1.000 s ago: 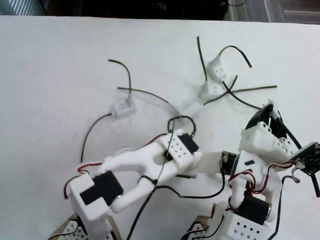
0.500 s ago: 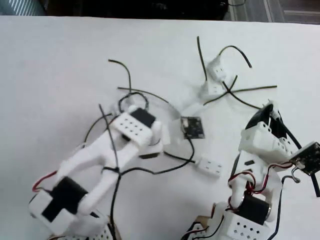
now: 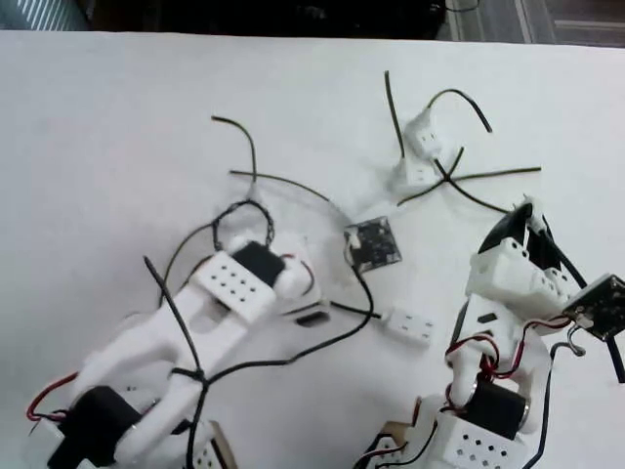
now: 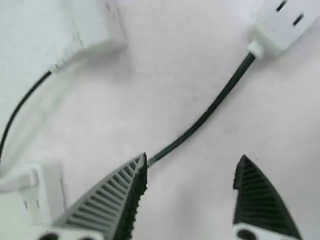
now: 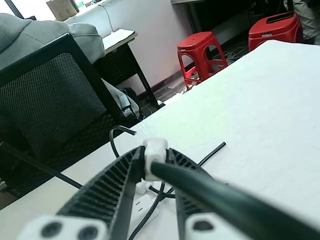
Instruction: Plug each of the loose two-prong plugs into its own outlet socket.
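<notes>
Your left claw (image 4: pixel 194 158) hangs spread, a cord (image 4: pixel 210 112) just past its tips leading to a socket (image 4: pixel 282 20); your right claw (image 5: pixel 156 151) pinches a plug (image 5: pixel 155 144).

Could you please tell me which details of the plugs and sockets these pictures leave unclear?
Right wrist view: white connector in the right hand; the fingers hide its mating face.
Left wrist view: white block, blurred and cut by the edge; plug or socket is unclear.
High view: far connector pair, too small to tell whether joined.
</notes>
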